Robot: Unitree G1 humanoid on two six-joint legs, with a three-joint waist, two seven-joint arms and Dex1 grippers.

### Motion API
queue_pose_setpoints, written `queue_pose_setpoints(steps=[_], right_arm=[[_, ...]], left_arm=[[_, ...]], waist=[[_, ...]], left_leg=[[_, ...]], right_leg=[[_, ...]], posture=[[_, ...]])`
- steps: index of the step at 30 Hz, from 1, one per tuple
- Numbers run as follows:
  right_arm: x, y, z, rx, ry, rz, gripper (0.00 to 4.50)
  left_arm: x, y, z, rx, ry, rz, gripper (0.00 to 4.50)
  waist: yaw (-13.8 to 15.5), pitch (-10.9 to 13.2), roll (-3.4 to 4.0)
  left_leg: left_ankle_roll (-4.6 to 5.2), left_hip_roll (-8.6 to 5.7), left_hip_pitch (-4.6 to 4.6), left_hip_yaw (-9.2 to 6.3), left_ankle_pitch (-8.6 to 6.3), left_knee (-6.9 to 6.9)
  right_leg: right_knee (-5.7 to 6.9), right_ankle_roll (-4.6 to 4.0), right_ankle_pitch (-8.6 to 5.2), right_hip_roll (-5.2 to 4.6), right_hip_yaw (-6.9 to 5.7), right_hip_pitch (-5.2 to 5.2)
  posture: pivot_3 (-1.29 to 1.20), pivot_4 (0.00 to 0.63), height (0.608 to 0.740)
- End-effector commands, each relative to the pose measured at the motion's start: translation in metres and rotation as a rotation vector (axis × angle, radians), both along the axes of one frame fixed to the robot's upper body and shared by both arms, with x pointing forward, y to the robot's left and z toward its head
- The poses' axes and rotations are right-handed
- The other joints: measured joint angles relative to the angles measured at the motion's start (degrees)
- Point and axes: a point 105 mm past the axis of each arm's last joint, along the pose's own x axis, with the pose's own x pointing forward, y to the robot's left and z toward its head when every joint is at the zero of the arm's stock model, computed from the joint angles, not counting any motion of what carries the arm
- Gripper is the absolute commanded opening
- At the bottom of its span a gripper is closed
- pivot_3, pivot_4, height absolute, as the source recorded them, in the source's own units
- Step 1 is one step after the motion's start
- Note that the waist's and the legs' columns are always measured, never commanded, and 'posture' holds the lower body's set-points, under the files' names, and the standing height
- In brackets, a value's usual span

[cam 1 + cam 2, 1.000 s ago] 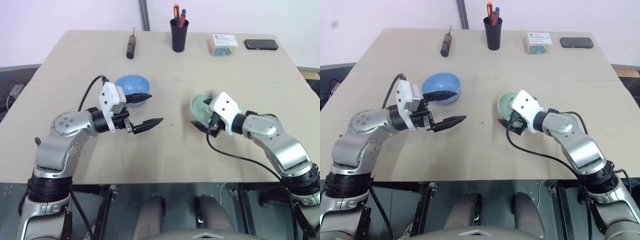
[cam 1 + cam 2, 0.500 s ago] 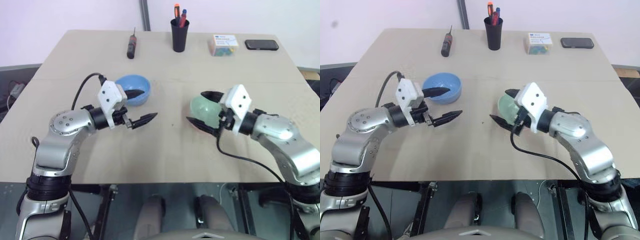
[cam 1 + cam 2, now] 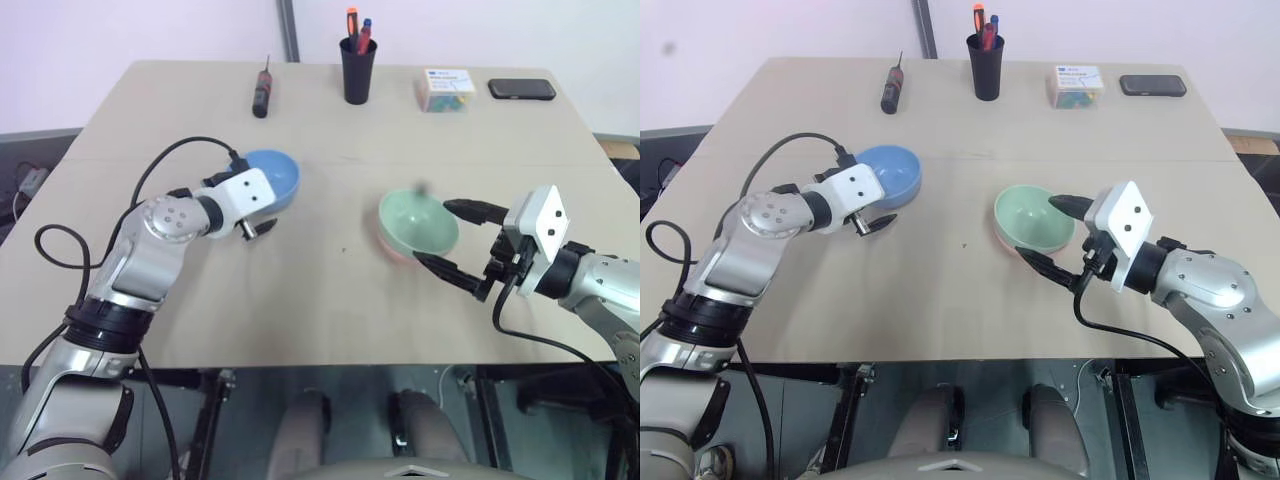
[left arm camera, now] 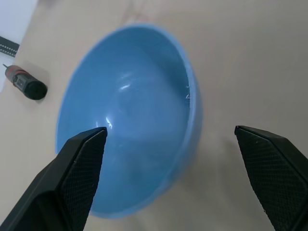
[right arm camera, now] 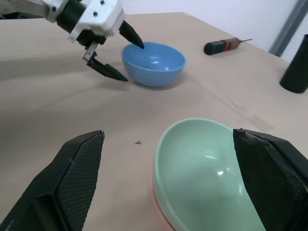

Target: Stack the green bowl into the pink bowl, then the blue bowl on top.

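My left gripper (image 4: 171,178) sits at the smooth sky-blue plastic bowl (image 3: 268,181), fingers (image 4: 72,178) spread wide — one over the bowl's hollow, the other outside its wall, so the rim runs between them. For this step I want the rim seated deep between the pads before closing, then a straight lift with the bowl kept level, since a thin rim pinch can let it swing.

The pale mint-green bowl (image 3: 418,222) already rests nested in the salmon-pink bowl (image 5: 161,202), of which a thin lip peeks out underneath; the pair stands on the tabletop (image 3: 300,300) well apart from the blue one. My right gripper (image 3: 462,243) hangs just beside that stack, fingers apart, gripping nothing — I judge it should stay clear of the drop path.

Both visible bowl hollows are empty. At the far edge, a black cup (image 3: 358,70) holds upright pens.
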Motion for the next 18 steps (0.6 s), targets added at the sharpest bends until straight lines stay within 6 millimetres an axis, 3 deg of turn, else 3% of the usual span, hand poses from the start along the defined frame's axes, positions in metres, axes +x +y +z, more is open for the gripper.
queue_pose_setpoints(steps=[1, 6, 7, 8, 9, 14, 18], right_arm=[[-0.009, -0.001, 0.013, -0.011, -0.082, -0.019, 4.5], [-0.016, -0.008, 0.012, -0.016, -0.087, -0.078, 4.5], [-0.017, -0.009, 0.012, -0.017, -0.088, -0.088, 4.5], [-0.017, -0.01, 0.012, -0.015, -0.09, -0.098, 4.5], [-0.017, -0.011, 0.012, -0.013, -0.091, -0.106, 4.5], [-0.021, -0.02, 0.011, -0.014, -0.101, -0.166, 4.5], [-0.029, -0.034, 0.006, -0.031, -0.102, -0.256, 4.5]], left_arm=[[0.007, -0.01, 0.005, 0.05, -0.015, -0.065, 3.34], [0.016, -0.017, 0.01, 0.039, -0.007, -0.101, 1.11], [0.016, -0.018, 0.01, 0.038, -0.003, -0.107, 1.07], [0.017, -0.019, 0.01, 0.028, 0.006, -0.112, 0.35], [0.016, -0.021, 0.011, 0.016, 0.018, -0.122, 0.14], [0.013, -0.039, 0.03, -0.076, 0.027, -0.211, 0.06], [-0.002, -0.088, 0.067, -0.197, -0.002, -0.472, 0.06]], waist=[[0.07, 0.0, 0.0], [0.05, 0.0, 0.0], [0.02, 0.0, -0.01], [0.0, -0.01, -0.01], [-0.1, -0.01, -0.02], [0.04, -0.01, -0.02], [0.83, -0.01, -0.06]], left_leg=[[0.0, 0.0, -0.02, -0.01, 0.0, 0.0], [0.0, 0.0, -0.02, -0.02, 0.0, 0.0], [0.0, 0.0, -0.02, -0.01, 0.0, 0.0], [0.0, 0.0, -0.02, -0.01, 0.0, 0.0], [0.0, 0.0, -0.01, -0.02, 0.0, 0.0], [0.0, 0.0, -0.03, -0.04, 0.0, 0.01], [0.0, -0.01, -0.1, -0.1, 0.0, 0.05]], right_leg=[[-0.01, 0.0, 0.0, 0.0, -0.01, -0.01], [-0.01, 0.0, 0.0, 0.0, -0.02, 0.0], [-0.01, 0.0, 0.0, 0.0, -0.01, 0.0], [-0.01, 0.0, 0.0, 0.0, -0.01, 0.0], [0.01, 0.0, 0.0, 0.0, 0.0, 0.0], [0.01, 0.0, 0.0, 0.0, -0.03, 0.0], [0.0, 0.0, 0.0, -0.01, -0.09, 0.0]], posture=[[0.0, 0.15, 0.74], [0.0, 0.15, 0.74], [0.0, 0.15, 0.74], [0.0, 0.15, 0.74], [0.0, 0.15, 0.74], [0.0, 0.15, 0.74], [0.0, 0.15, 0.74]])
